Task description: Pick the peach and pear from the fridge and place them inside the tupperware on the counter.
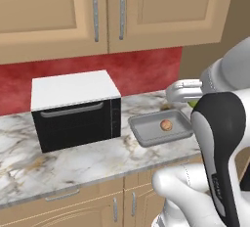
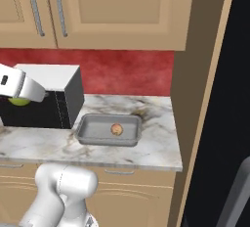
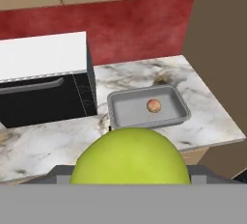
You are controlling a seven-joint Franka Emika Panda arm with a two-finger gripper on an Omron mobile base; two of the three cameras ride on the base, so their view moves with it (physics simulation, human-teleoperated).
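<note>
One pear (image 3: pixel 130 156) gripped in the pincer (image 3: pixel 130 179); peach (image 3: pixel 153 105) inside tupperware (image 3: pixel 120 118) ahead

White arm rises from the base, dark-jointed forearm bending up and reaching forward. Hand held high and roughly level above the counter's front edge. Gripper (image 3: pixel 130 177) clamped on the pear (image 3: pixel 130 158), yellow-green fruit bulging between the jaws, its green peeking under the hand in the right base view.
</note>
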